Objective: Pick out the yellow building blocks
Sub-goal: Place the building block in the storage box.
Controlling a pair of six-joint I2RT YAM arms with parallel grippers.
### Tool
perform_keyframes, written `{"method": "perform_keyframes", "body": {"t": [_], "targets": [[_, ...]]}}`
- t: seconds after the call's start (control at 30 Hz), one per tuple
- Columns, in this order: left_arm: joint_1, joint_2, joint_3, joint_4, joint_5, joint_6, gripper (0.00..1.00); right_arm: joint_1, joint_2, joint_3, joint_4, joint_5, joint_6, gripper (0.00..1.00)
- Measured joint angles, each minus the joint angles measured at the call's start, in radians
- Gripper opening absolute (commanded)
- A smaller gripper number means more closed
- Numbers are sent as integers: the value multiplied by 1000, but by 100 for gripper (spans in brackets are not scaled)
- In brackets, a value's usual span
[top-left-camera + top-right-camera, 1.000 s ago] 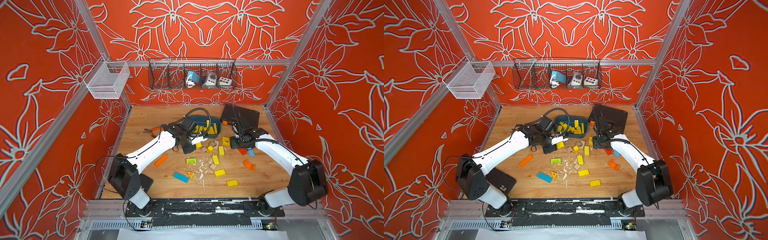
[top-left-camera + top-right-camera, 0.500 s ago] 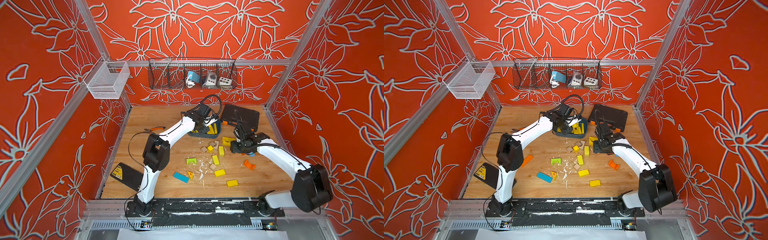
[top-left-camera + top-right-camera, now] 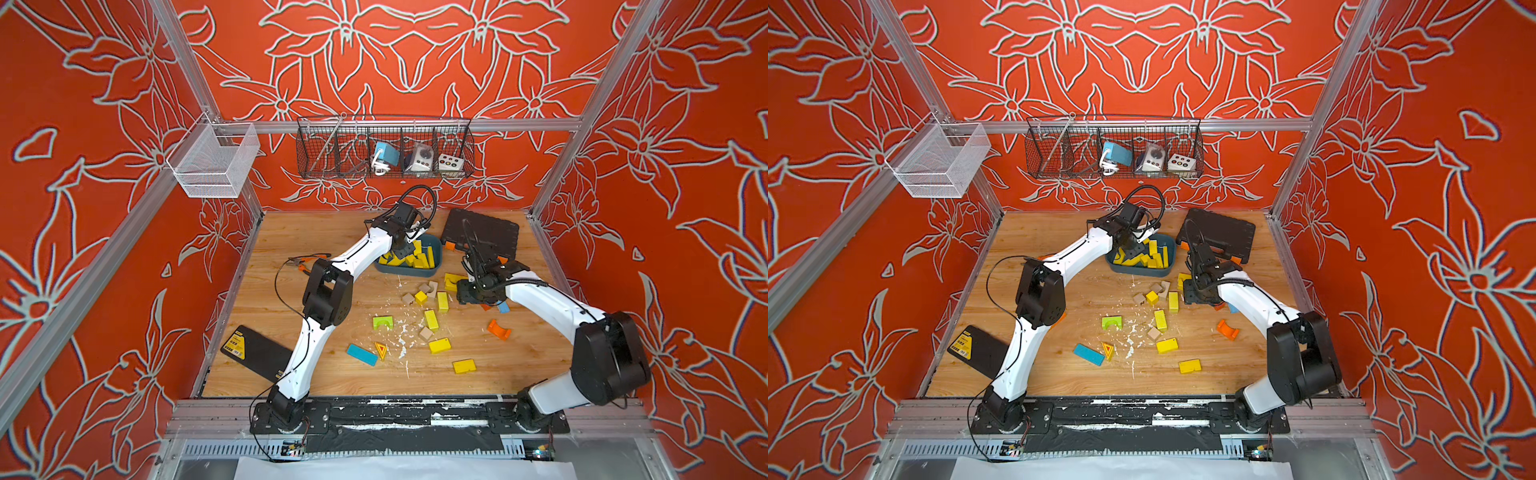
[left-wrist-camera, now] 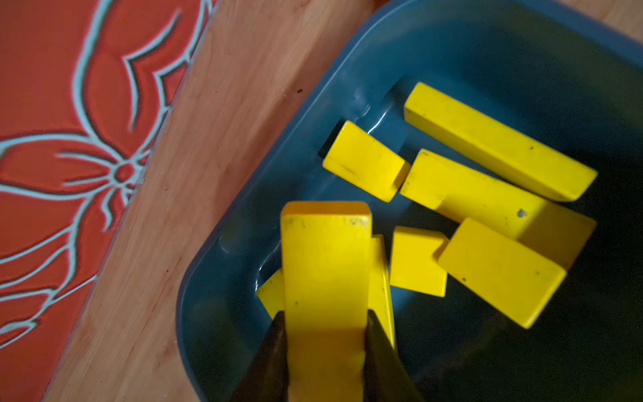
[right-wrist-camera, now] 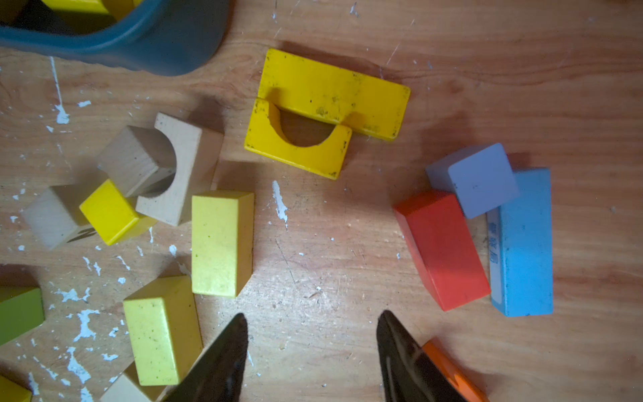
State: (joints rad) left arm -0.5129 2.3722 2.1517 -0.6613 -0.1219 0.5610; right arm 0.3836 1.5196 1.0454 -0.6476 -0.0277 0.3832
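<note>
Tabletop (image 3: 316, 232): eight loose yellow blocks (image 3: 439, 345)

The left gripper (image 4: 324, 315) was clamped on a flat yellow block (image 4: 325, 261), its two dark fingers (image 4: 275, 348) pressing the block's opposite long sides. The block hung over a blue bin (image 4: 215, 264) standing on the wooden table (image 4: 208, 139). Inside the bin lay a long bar (image 4: 497, 142), with a second long bar (image 4: 487, 198) beside it. A short block (image 4: 362, 162) touched the end of that second bar. A small square piece (image 4: 417, 264) had a thick rectangular block (image 4: 501, 271) overlapping its corner, and another yellow piece (image 4: 381, 285) was partly hidden beneath the held block. A red floral wall (image 4: 69, 139) bordered the table.
</note>
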Motion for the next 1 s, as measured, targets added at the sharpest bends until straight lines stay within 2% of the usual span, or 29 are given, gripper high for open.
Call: {"method": "perform_keyframes", "body": {"t": [0.23,0.33,0.4,0.5,0.73,1.0], "targets": [[0,37,0,20,-3,4,34,-19,99,75,28,-8,-29,62],[1,40,-1,21,-8,8,43,-39,150,106,42,-23,-37,62],[2,39,-1,27,-11,10,55,-56,190,132,52,-36,-43,62],[2,39,-2,30,-13,6,64,-76,245,179,55,-53,-58,61],[3,17,-36,29,-10,-16,70,-96,328,290,58,-84,-90,60],[16,-152,-103,-23,51,-74,79,-96,373,303,66,-143,-108,59]]}}
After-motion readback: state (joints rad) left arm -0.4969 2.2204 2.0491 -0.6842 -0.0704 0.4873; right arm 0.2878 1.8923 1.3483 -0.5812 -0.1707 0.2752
